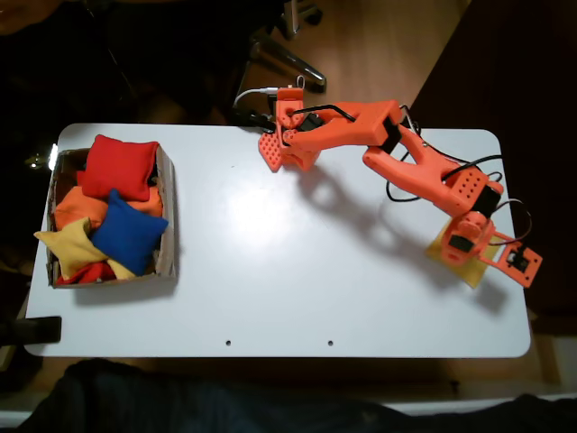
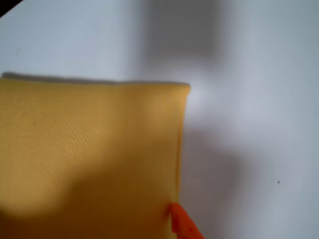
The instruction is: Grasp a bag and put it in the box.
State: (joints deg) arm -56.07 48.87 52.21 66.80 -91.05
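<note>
Fixed view: golden-yellow beanbag (image 1: pixel 448 255) lies flat on the white table (image 1: pixel 297 271) near its right edge, well apart from the cardboard box (image 1: pixel 167 212) at left. The orange gripper (image 1: pixel 469 244) sits directly over the beanbag; its jaws are open and grip nothing; how wide they are open cannot be determined. Wrist view: one orange fingertip (image 2: pixel 183 225) at the beanbag's edge

No lettering, label, brand mark or number can be read on anything in the fixed or wrist views.
</note>
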